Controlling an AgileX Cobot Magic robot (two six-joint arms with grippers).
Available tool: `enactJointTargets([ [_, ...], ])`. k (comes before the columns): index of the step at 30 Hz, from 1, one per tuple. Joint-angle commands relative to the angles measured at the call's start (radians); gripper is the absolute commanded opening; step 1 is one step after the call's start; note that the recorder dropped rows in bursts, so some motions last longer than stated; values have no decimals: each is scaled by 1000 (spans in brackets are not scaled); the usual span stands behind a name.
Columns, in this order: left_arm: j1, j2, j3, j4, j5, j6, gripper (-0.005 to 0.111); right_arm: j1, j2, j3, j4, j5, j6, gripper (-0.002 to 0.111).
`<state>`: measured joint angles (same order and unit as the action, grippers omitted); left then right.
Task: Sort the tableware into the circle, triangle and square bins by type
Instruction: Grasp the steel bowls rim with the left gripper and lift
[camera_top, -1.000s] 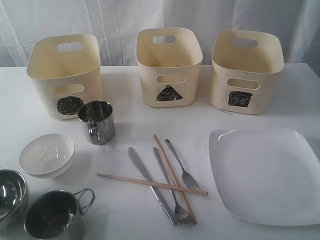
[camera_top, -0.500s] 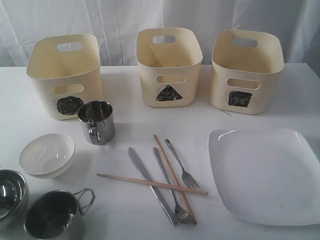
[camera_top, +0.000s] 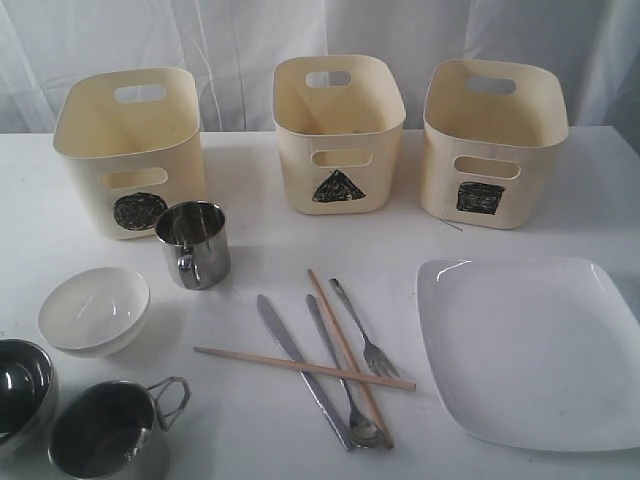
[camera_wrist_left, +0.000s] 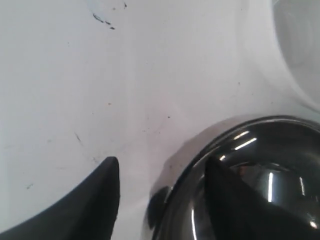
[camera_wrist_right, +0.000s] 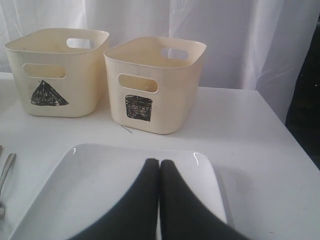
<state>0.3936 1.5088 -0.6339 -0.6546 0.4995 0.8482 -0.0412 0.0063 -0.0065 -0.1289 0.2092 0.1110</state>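
Our left tool (camera_wrist_left: 162, 167) is spread wide astride the rim of the steel bowl (camera_wrist_left: 260, 165), one finger inside and one outside over the matte counter (camera_wrist_left: 75, 75). We judge this is to pinch its thin, mirror-polished wall. Our right tool (camera_wrist_right: 159, 162), pressed closed, hovers above the glossy white square plate (camera_wrist_right: 100, 175).

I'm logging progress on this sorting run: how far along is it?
Done: nothing visible; every piece sits on the table. In hand: the open left gripper straddles the steel bowl's rim, not yet closed. The right gripper is shut and empty, facing the square plate. Left: those two, the back mug, the near mug, white bowl, knife, spoon, fork, one chopstick, the other chopstick.
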Motion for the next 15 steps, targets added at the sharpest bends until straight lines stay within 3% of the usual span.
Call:
enactJointTargets([
  [1,2,55,8,-17,8,19,56,-8,-6,7,1,-2,-1,0],
  [4,2,68,8,-17,15,19,47,-8,-6,7,1,-2,-1,0],
  [12,2,66,3,37,33,102,0,-8,-6,7,1,-2,-1,0],
  [15,2,35,-35,91,144,102,0,-8,-6,7,1,-2,-1,0],
])
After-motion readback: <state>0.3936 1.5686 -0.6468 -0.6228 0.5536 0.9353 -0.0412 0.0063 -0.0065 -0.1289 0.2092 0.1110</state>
